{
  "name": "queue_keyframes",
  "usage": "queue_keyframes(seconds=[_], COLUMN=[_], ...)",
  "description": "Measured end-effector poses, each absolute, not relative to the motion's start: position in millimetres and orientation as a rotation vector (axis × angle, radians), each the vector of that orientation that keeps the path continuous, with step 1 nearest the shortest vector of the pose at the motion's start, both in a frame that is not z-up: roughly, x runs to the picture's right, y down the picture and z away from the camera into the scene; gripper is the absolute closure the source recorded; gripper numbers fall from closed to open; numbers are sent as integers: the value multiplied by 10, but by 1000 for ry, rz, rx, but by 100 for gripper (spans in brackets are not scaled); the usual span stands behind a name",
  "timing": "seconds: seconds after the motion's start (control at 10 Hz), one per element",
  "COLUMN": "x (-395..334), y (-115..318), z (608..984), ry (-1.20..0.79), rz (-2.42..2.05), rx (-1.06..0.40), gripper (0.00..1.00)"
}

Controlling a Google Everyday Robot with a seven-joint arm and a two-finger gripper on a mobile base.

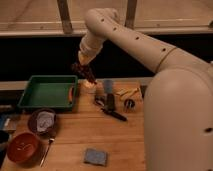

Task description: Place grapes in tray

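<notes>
Table [85,131] below end effector [81,65] with grapes [86,73]

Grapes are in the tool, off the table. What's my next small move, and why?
Probably shift the tool left, over the tray's middle. The tool, high above the table, is shut on the grapes, which hang by the tray's handle end rather than over its floor; releasing here might miss.

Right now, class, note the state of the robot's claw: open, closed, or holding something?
Claw: closed on the grapes, held in the air near the handle end of the green tray.
</notes>
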State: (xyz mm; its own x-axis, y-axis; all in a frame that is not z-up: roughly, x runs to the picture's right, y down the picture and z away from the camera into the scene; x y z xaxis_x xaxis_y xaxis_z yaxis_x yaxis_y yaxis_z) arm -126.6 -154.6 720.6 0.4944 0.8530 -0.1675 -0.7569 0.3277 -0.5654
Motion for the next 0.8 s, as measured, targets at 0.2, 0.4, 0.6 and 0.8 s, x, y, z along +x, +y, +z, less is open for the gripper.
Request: queue_keyframes(seconds=[0.2,0.4,0.6,0.8], x=[-1727,-1877,-1905,-1878], y=[-1845,-1947,-1973,-1976], z=[7202,7201,7198,7205], ry=[-250,-277,-284,-282], rz=[1014,998,995,999], rx=[-673,-682,-683,-682], gripper=[100,100,100,100])
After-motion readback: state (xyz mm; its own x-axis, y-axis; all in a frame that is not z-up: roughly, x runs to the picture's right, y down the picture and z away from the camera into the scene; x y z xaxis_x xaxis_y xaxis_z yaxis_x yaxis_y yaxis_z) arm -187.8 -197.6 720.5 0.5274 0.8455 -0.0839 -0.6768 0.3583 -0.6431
